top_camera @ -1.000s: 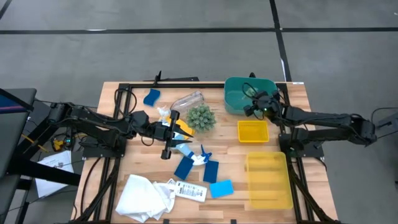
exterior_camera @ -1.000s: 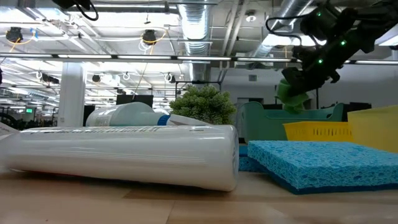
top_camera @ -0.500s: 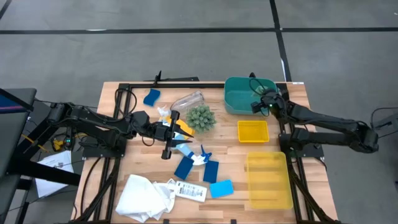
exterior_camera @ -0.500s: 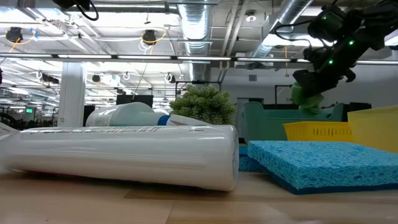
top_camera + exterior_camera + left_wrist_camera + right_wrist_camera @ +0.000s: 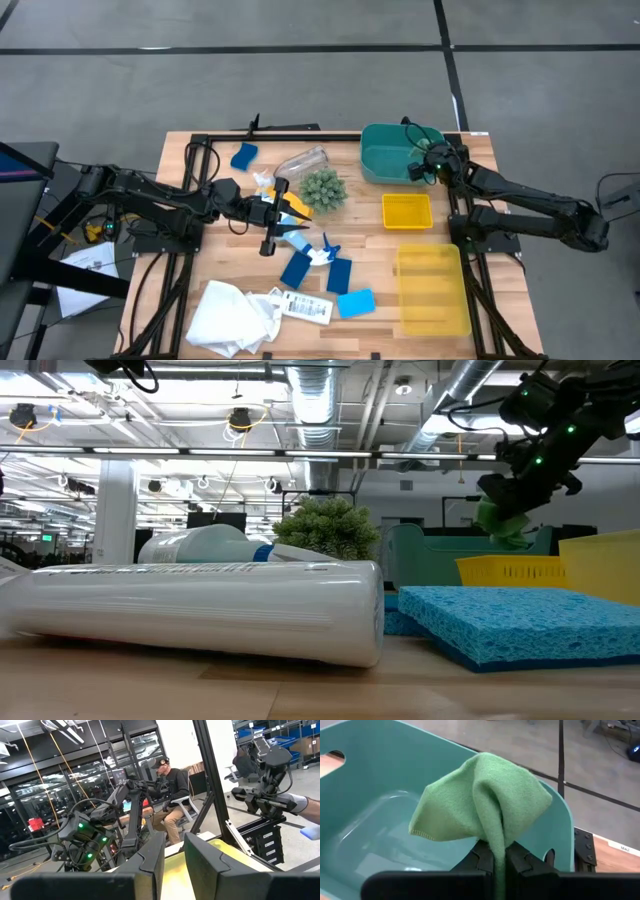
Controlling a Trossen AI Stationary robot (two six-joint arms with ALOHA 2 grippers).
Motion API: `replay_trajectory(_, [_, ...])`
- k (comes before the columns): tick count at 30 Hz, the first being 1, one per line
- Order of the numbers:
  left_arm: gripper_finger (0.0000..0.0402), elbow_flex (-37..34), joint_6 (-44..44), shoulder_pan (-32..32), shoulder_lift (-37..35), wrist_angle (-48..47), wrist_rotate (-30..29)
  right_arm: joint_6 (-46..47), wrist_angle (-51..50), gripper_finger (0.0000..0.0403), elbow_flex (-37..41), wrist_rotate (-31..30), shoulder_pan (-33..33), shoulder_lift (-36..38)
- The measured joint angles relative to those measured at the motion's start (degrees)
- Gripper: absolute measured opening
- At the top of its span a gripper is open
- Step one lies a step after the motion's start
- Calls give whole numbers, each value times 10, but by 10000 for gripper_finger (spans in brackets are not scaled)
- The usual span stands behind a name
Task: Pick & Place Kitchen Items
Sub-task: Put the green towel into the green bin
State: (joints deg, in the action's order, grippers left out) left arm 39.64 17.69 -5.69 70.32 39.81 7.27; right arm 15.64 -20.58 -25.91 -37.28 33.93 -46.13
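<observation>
Right wrist view: right gripper (image 5: pixel 497 852) pinched tight on green cloth (image 5: pixel 482 800), over teal bin (image 5: pixel 365 780) rim; floor beyond.

right gripper (image 5: pixel 424 168) over teal bin (image 5: pixel 385 160) | left gripper (image 5: pixel 268 212) beside plant ball (image 5: pixel 323 188)

no text or label can be read anywhere.

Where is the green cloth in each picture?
High view: mostly hidden at the right hand, by the teal bin's right side.
Low view: green cloth hangs upper right, above the bin.
Left wrist view: not in it.
Right wrist view: centre, pinched in the shut hand.
Shared landmark: the teal bin.
</observation>
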Motion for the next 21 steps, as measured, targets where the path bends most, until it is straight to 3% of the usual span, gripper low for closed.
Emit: replay_trajectory(21, [72,0,0,0,0,0,0,-6,0,12,0,-2,0,0])
